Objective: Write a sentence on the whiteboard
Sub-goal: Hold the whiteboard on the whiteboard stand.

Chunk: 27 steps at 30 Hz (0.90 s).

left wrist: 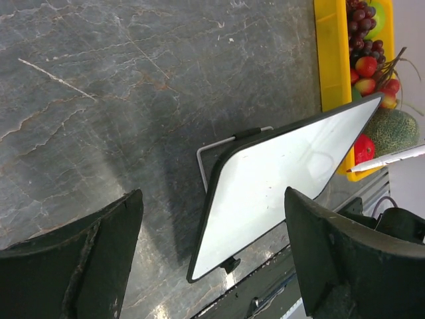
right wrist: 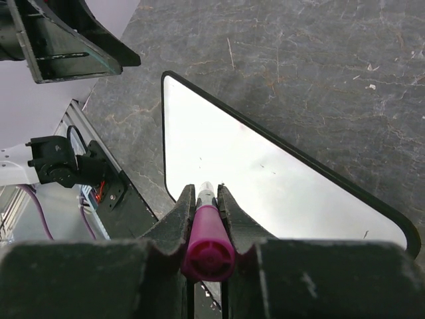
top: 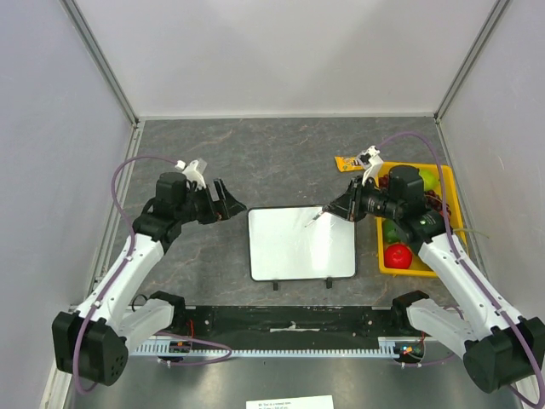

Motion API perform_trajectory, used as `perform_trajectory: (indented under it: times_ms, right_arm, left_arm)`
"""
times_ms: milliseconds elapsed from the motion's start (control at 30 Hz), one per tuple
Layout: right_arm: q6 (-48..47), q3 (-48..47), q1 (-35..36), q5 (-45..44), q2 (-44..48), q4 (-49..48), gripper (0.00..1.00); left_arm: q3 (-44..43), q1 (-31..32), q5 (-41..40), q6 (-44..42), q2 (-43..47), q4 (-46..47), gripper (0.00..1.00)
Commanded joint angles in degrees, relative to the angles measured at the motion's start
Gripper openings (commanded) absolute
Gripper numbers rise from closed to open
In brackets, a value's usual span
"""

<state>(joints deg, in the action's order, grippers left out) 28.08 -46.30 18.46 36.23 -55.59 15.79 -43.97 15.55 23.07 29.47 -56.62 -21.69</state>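
Whiteboard (top: 301, 243) on the table before you, your right gripper (top: 334, 210) clamping a pink marker (right wrist: 207, 246) over its far-right corner, left gripper (top: 228, 204) agape beside its left edge, yellow fruit tray (left wrist: 330, 60) right of it.

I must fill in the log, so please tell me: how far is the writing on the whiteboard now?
Done: the right gripper is shut on the pink marker, its tip over the whiteboard. In hand: the first stroke is not yet made; the board is blank in every view. Left: the whole sentence. The left gripper is open beside the board.
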Motion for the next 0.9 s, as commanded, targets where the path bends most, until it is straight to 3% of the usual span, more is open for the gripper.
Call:
perform_trajectory:
  times_ms: [0,300,567,867]
  right_arm:
    - [0.49,-3.7,-0.09,-0.63,-0.04,-2.96,0.0]
    - [1.89,-2.66,-0.09,-4.75,3.29,-1.56,0.0]
    - [3.65,5.7,-0.09,-13.46,17.7,1.77,0.0]
    - [-3.55,-4.84,-0.18,-15.93,19.91,17.42,0.0]
  left_arm:
    - [1.95,-3.33,9.7,-1.26,-1.55,7.36,0.9]
    - [2.83,-4.65,17.36,-2.66,-2.62,12.12,0.9]
    - [7.92,-4.83,17.97,-0.3,5.63,14.48,0.92]
    - [10.83,-4.74,21.05,0.58,7.05,13.69,0.92]
